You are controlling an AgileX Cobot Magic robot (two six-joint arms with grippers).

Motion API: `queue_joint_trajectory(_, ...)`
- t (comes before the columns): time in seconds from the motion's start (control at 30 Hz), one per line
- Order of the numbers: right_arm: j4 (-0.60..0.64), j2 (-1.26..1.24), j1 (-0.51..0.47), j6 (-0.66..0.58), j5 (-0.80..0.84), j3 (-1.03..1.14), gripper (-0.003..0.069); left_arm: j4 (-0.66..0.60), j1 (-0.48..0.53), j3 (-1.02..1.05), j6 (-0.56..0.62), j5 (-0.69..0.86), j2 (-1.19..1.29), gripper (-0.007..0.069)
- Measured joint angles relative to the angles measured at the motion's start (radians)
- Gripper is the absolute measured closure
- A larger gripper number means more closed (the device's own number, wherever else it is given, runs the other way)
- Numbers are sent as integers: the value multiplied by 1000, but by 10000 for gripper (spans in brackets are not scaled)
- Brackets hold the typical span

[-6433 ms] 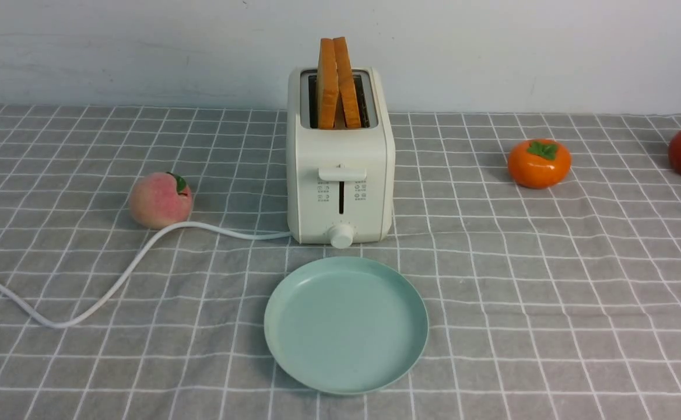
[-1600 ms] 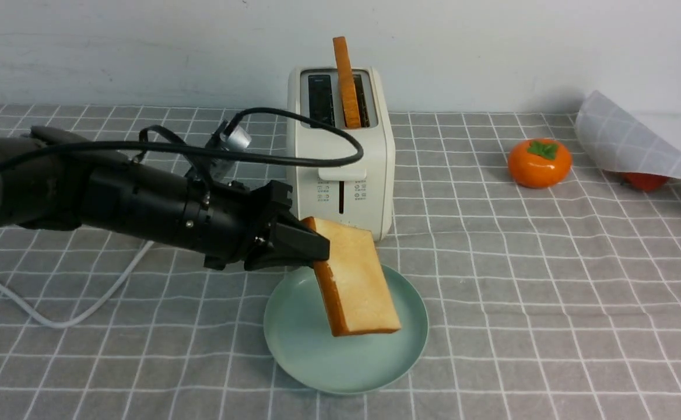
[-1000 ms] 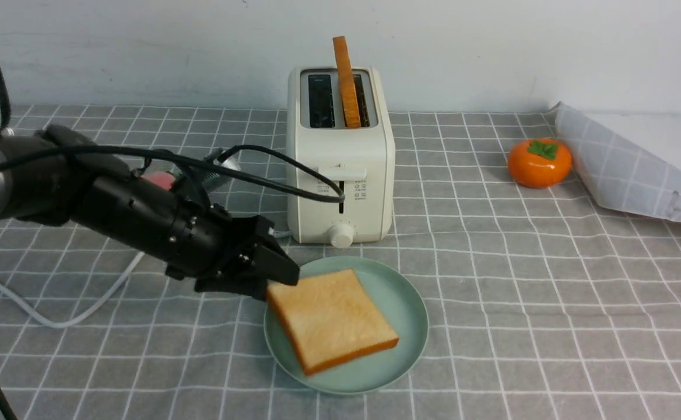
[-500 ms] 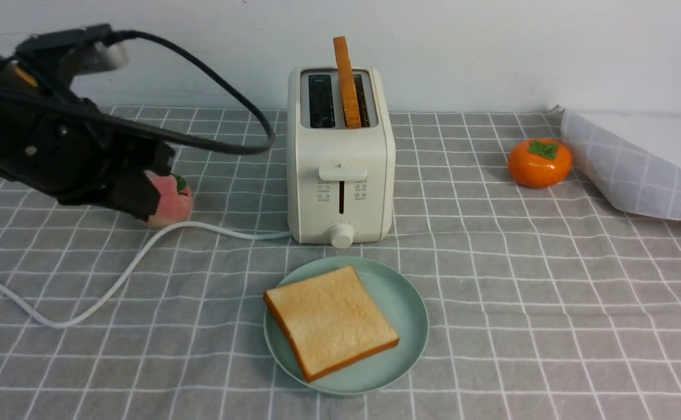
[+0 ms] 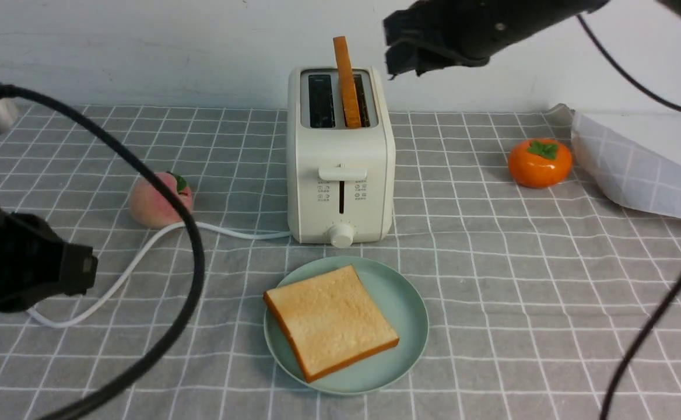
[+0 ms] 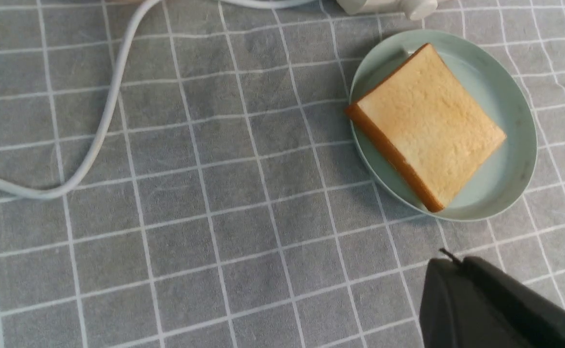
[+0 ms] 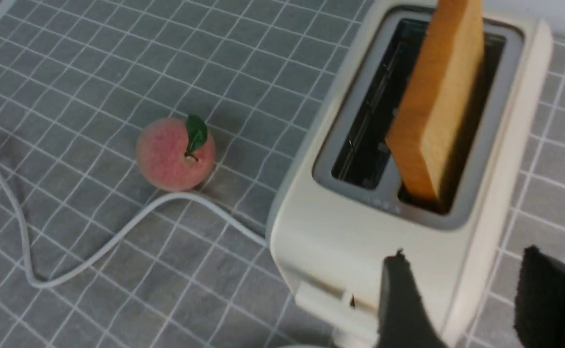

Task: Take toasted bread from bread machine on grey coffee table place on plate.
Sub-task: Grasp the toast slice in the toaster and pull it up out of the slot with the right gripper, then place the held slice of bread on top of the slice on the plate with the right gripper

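One slice of toasted bread lies flat on the mint-green plate, in front of the bread machine on the grey coffee table. A second slice stands upright in the toaster's right slot, also seen in the right wrist view. My left gripper is held high at the near left, shut and empty, well clear of the plate; its tips are pressed together. My right gripper hovers open just right of the standing slice, near its top; its jaws stand apart with nothing between them.
A peach lies left of the toaster beside the white cord. An orange persimmon sits at the right. The cloth's right corner is folded up. A black cable loops over the near left.
The left arm has pulled back to the near left, away from the plate, and has shut. The right arm has come in from the upper right beside the toaster top, and its jaws have opened.
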Motion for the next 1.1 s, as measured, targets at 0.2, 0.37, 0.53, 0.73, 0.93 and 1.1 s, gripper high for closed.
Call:
queue_joint_trajectory(0.2,-61,218,27,-5,-45,-198,62,8,0,35,-2,43,-72,638)
queue_joint_trajectory(0.37,-121,317,31,-6,-108,-249,26,25,0,39,-9,51,-136,638)
queue_joint_trajectory(0.53,-135,333,31,-6,-183,-251,337,51,0,39,-48,55,-174,638)
queue_joint_trajectory(0.73,-133,270,30,-6,-205,-254,565,70,0,39,-85,69,-181,638)
queue_joint_trajectory(0.93,-128,44,30,-6,-15,-255,562,75,0,40,-87,69,-181,638)
queue_joint_trajectory(1.1,-58,-221,-14,-6,343,-193,562,76,0,40,-88,50,-181,638)
